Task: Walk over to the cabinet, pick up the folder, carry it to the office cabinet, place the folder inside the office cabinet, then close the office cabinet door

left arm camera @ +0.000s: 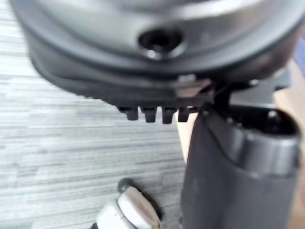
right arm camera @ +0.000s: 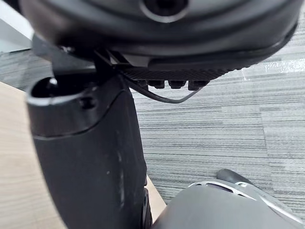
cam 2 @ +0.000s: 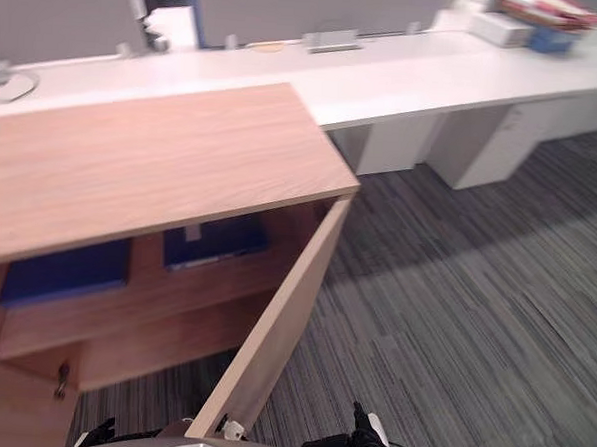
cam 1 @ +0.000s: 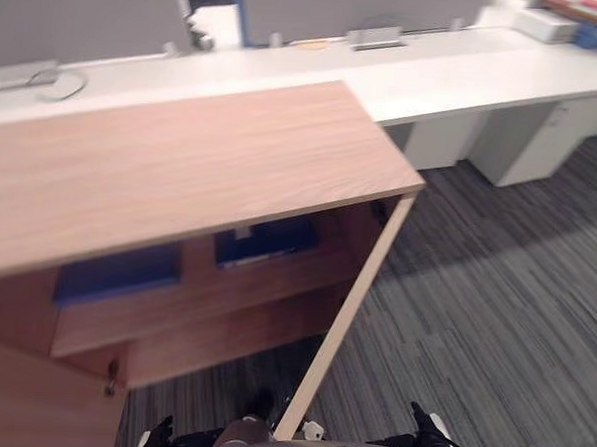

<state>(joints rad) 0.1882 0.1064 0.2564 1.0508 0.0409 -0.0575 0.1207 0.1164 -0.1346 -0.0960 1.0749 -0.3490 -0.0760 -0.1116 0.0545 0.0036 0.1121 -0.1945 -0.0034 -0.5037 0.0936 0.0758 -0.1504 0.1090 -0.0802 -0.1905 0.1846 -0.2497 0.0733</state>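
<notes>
A low wooden office cabinet point(cam 1: 181, 167) stands right in front of me, and its right door point(cam 1: 346, 311) swings out towards me, edge-on. On the upper shelf inside lie two dark blue folders flat, one at the middle point(cam 1: 266, 240) and one further left point(cam 1: 116, 272). The left door point(cam 1: 29, 400) at the lower left carries a small hinge point(cam 1: 112, 374). My left hand point(left arm camera: 238, 162) hangs over the carpet beside the door's edge, fingers relaxed and holding nothing. My right hand point(right arm camera: 90, 157) hangs on the other side of the door, also open and holding nothing.
A long white desk point(cam 1: 466, 77) runs behind the cabinet, with grey partition panels point(cam 1: 79, 12) on it and white pedestals point(cam 1: 528, 140) beneath. Books and a blue item point(cam 1: 589, 23) sit at its far right end. Striped grey carpet point(cam 1: 494, 314) spreads to the right.
</notes>
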